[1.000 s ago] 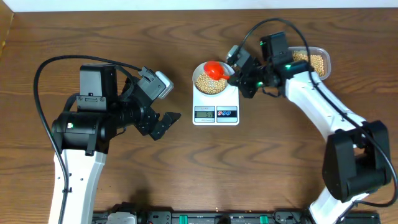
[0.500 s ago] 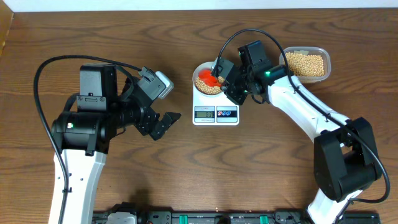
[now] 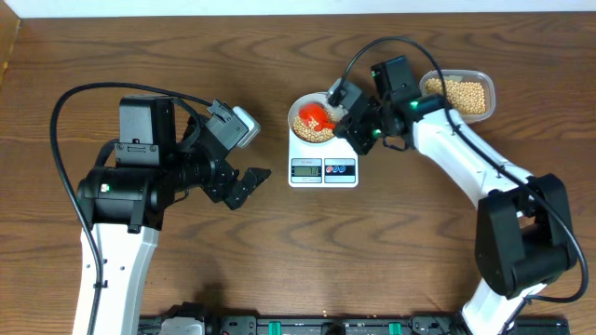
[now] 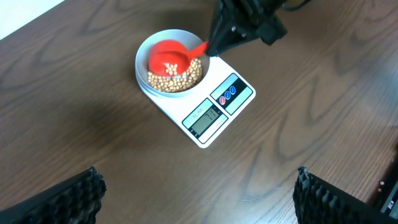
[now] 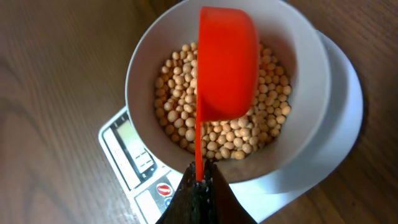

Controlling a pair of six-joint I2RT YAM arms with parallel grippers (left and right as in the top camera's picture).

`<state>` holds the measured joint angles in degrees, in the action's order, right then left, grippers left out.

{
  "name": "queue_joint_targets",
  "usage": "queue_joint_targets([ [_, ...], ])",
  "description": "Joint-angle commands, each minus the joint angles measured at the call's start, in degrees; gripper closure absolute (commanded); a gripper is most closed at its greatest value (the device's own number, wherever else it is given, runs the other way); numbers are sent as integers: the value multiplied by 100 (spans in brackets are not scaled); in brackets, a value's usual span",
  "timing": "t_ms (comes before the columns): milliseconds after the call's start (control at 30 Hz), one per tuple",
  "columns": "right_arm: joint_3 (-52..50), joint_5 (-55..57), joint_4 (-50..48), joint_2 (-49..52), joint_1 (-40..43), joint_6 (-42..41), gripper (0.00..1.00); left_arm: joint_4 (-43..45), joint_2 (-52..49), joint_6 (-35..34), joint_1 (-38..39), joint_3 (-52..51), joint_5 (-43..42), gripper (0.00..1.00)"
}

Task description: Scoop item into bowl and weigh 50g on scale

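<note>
Jaws: right gripper (image 5: 199, 182) pinching scoop (image 5: 227, 62) handle, left gripper (image 3: 250, 186) spread. Beans (image 5: 174, 106) light, rolly; grip stiff handle at 6 o'clock end.

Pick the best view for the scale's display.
Left wrist: the display is whole and unobstructed, though its digits are unreadable. Overhead shows it whole but tiny; right wrist shows it skewed, beside the bowl.

red scoop (image 3: 315, 115) | clear tub (image 3: 490, 88), far right | brown wooden table (image 3: 279, 242)
</note>
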<state>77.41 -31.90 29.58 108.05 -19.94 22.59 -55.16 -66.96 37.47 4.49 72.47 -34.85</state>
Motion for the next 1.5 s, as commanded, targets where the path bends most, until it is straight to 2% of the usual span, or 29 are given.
queue_joint_targets([
  [0, 22, -1084, -26, -133, 326, -398, 99, -7, 31, -26, -35, 164, -116, 1],
  [333, 22, -2435, -24, -264, 1150, -531, 99, -7, 31, -26, -35, 164, -116, 1],
  [700, 22, -2509, -22, -358, 1108, -509, 99, -7, 31, -26, -35, 164, -116, 1],
  [1033, 22, -1268, -31, -511, 614, -103, 99, -7, 31, -26, -35, 164, -116, 1],
  [1267, 15, 433, 2, -866, 238, 295, 99, -7, 31, -26, -35, 164, -116, 1],
  [1467, 20, 557, -13, -1187, 170, 328, 99, -7, 31, -26, -35, 164, -116, 1],
])
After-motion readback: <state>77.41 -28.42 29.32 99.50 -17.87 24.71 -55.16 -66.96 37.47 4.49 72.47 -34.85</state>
